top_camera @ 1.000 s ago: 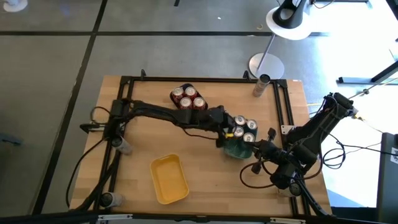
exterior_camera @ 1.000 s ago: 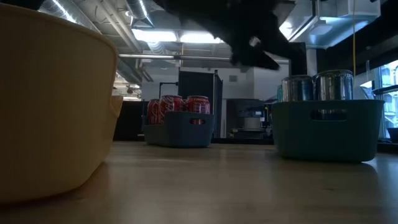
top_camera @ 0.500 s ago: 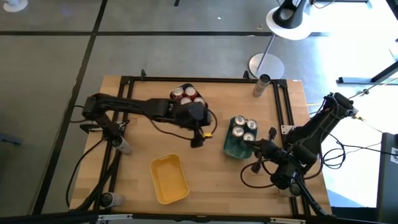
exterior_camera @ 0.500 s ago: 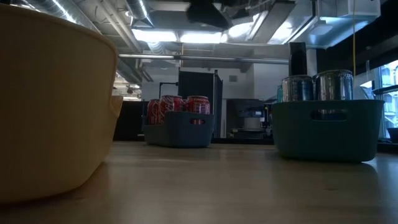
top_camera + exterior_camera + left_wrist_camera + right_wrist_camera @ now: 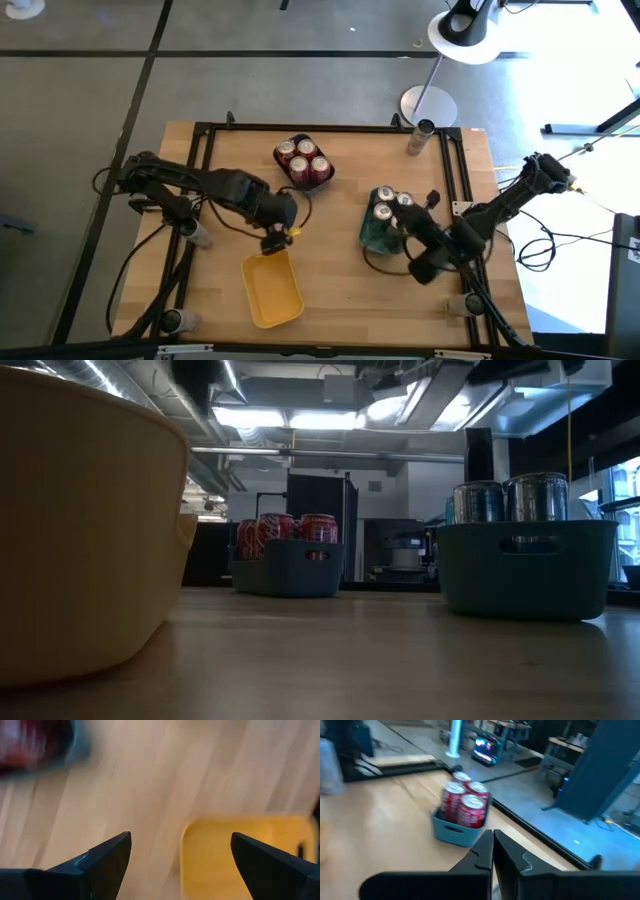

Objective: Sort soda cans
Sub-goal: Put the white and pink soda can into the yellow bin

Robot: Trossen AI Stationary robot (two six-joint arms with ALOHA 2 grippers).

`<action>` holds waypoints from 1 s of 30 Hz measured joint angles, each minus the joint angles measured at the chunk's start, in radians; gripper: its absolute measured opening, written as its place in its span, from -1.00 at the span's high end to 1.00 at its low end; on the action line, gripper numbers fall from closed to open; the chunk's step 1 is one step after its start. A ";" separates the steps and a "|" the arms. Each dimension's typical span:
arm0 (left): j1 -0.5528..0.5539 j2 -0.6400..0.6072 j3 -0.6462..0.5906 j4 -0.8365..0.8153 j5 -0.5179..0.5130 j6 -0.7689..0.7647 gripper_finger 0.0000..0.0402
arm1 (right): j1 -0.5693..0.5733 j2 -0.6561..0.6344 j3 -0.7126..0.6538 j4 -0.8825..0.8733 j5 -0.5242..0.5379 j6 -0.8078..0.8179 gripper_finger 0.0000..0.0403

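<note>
**A:** From above, where does it all sit?

**B:** Red soda cans (image 5: pixel 304 160) stand in the dark blue tray (image 5: pixel 322 177) near the table's far edge, middle. Silver soda cans (image 5: pixel 392 207) fill the teal tray (image 5: pixel 376 234) toward the right edge. The yellow tray (image 5: pixel 272 288) by the near edge looks empty. One more can (image 5: pixel 421 134) stands alone at the far right corner. The left gripper (image 5: pixel 277 236) hangs just over the yellow tray's far rim, fingers spread, carrying nothing. The right gripper (image 5: pixel 422 266) hangs high above the teal tray, clenched on nothing.

**A:** Risk there?

**B:** I'd say the right arm, high above the teal tray, could nudge it or tip a can if it comes down.

**A:** At table height?

**B:** Red cans (image 5: pixel 288 533) far back, silver cans (image 5: pixel 512 498) standing well above the teal tray's rim (image 5: pixel 520 530); top-heavy, I judge, so easily toppled.

**A:** Left wrist?

**B:** Spread fingers (image 5: pixel 105 857) over bare wood (image 5: pixel 150 785) and the yellow tray's rim (image 5: pixel 190 850); a descent might clip that rim.

**A:** Right wrist?

**B:** Pressed-together fingertips (image 5: pixel 492 847) face the red cans (image 5: pixel 465 802); they'd have to open before any grab.
</note>
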 joint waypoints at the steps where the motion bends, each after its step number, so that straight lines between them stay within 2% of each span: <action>1: -0.015 0.000 0.000 -0.052 -0.001 -0.031 -0.65 | -0.023 0.000 0.000 -0.001 -0.012 -0.015 0.94; 7: -0.090 -0.001 -0.004 -0.303 -0.002 -0.148 -0.65 | -0.110 0.000 0.000 0.004 -0.069 -0.094 0.94; 11: -0.125 -0.053 -0.045 -0.284 0.043 -0.131 -0.65 | -0.125 0.000 0.000 0.006 -0.074 -0.096 0.94; 15: -0.153 -0.145 -0.101 -0.285 0.040 -0.159 -0.65 | -0.122 0.000 0.000 0.006 -0.074 -0.096 0.94; 22: -0.203 -0.363 -0.228 -0.291 0.033 -0.287 -0.65 | -0.122 0.016 0.000 0.016 -0.095 -0.094 0.94; 30: -0.313 -0.571 -0.411 -0.292 0.052 -0.491 -0.65 | -0.122 0.105 0.000 0.096 -0.102 -0.094 0.94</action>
